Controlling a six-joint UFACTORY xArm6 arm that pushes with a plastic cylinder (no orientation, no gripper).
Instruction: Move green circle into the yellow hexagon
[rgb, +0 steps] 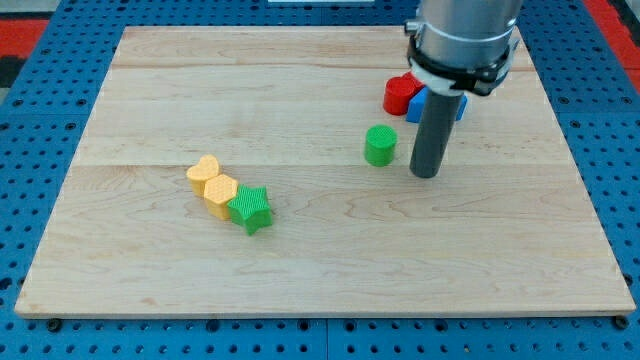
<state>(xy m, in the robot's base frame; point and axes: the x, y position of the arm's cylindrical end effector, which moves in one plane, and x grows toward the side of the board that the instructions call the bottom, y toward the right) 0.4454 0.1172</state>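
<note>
The green circle (380, 146) stands a little right of the board's middle. The yellow hexagon (220, 191) lies to the lower left of it, far off, between a yellow heart (203, 172) and a green star (250, 209), touching both. My tip (426, 174) rests on the board just to the right of the green circle and slightly lower, with a small gap between them.
A red block (400, 94) and a blue block (417, 103), partly hidden behind the rod, sit near the view's top right. The wooden board (320, 270) lies on a blue pegboard surface (20, 200).
</note>
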